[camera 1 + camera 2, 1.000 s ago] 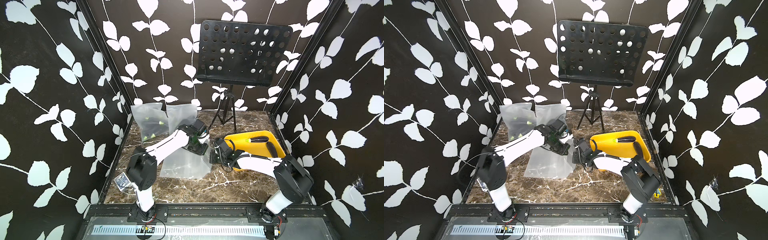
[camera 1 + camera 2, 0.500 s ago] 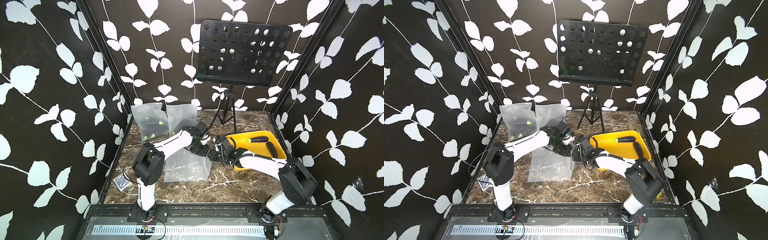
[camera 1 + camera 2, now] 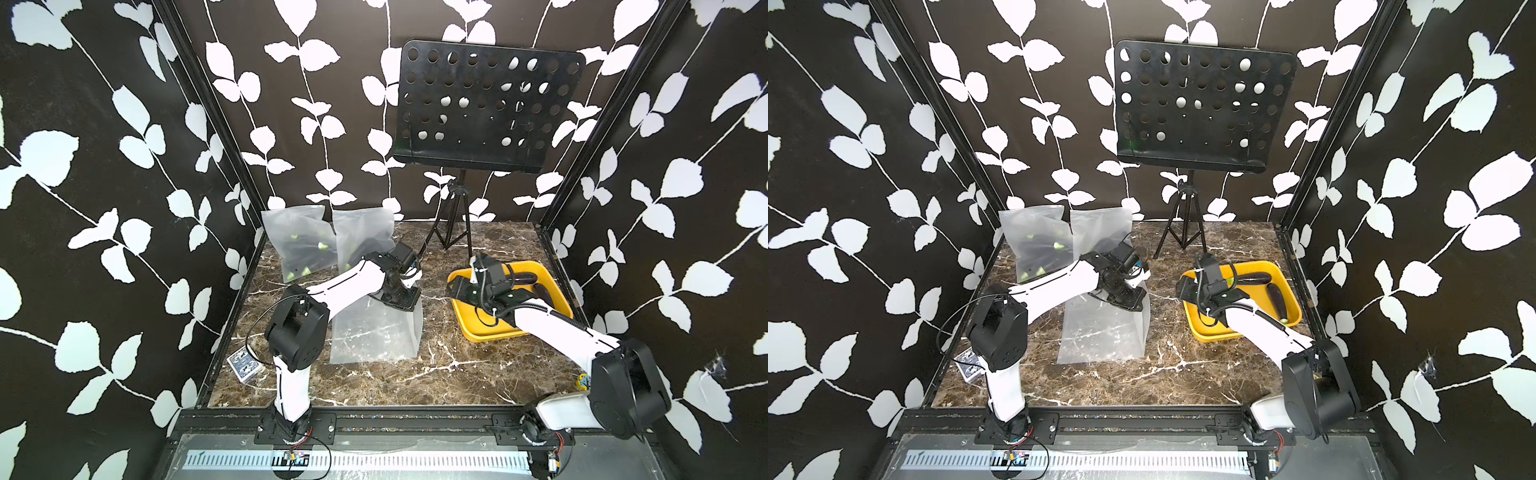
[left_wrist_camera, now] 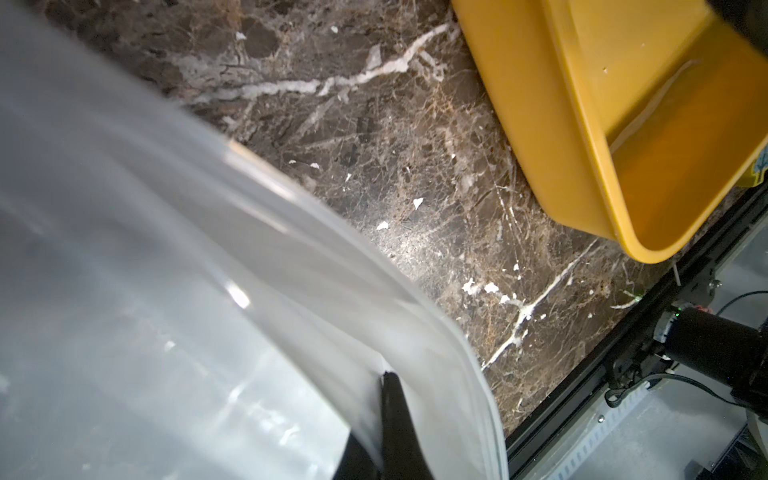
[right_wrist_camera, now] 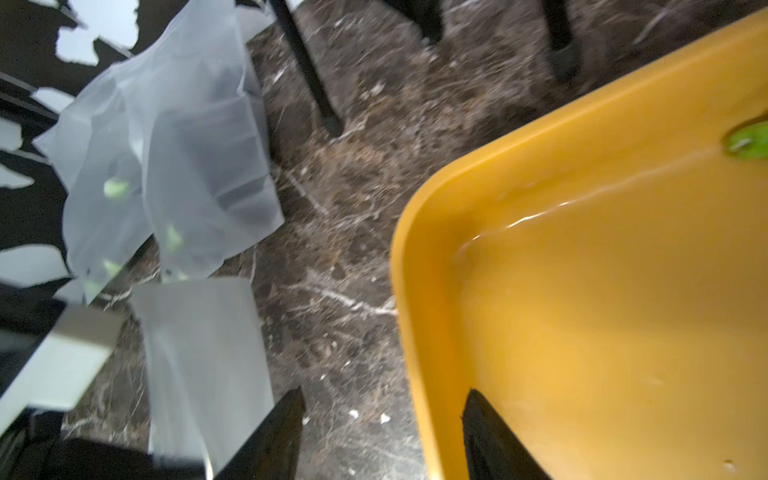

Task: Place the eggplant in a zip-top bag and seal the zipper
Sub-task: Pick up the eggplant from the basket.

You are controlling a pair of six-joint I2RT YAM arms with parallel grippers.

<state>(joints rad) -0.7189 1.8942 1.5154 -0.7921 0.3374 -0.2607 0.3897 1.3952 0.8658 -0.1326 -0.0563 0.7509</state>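
A clear, empty zip-top bag (image 3: 374, 332) (image 3: 1104, 328) is held up by its edge over the marble table. My left gripper (image 3: 401, 301) (image 3: 1129, 301) is shut on its far edge; the left wrist view shows the film (image 4: 166, 291) pinched at the fingertips of the left gripper (image 4: 386, 376). Two dark eggplants (image 3: 1252, 278) (image 3: 1276, 297) lie in the yellow tray (image 3: 498, 332) (image 3: 1204, 328). My right gripper (image 3: 455, 286) (image 3: 1183, 286) (image 5: 384, 395) hangs open and empty over the tray's left rim (image 5: 415, 291), apart from the bag (image 5: 199, 353). A green eggplant stem (image 5: 748, 141) peeks in.
Two filled bags (image 3: 299, 245) (image 3: 361, 237) (image 5: 187, 166) lean at the back left wall. A black music stand (image 3: 486, 112) on a tripod (image 3: 453, 224) stands at the back. A card deck (image 3: 245, 368) lies at the front left. The tray (image 4: 582, 124) sits right of the bag.
My right gripper has opened, let go of the bag's edge and drawn back right to the tray's rim. The left gripper stays shut on the bag.
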